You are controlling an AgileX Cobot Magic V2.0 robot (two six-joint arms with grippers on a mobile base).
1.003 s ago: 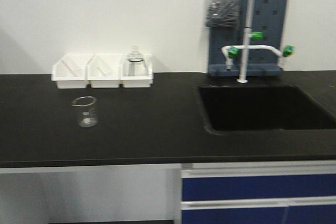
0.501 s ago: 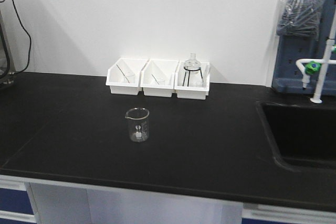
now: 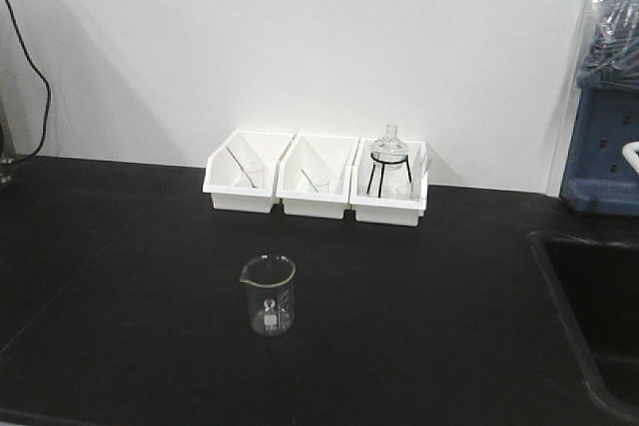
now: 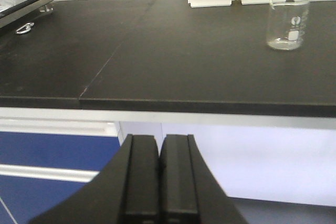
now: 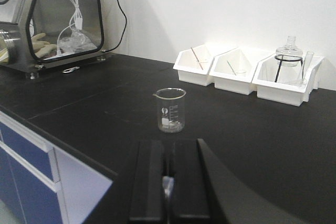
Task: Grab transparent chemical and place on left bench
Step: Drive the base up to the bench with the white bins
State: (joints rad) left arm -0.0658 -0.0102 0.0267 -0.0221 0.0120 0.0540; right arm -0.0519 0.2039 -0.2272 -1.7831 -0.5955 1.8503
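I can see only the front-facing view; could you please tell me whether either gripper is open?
Observer: Neither. The left gripper and the right gripper both have their jaws shut.
Operator: Which one is lined up with the beaker?
Observer: The right one. The beaker stands straight ahead of it, well apart. In the left wrist view it sits far off to the right.
Operator: Is anything at the left end of the bench, beyond my frame?
Observer: Yes, a metal-framed, glass-fronted box stands on it there.
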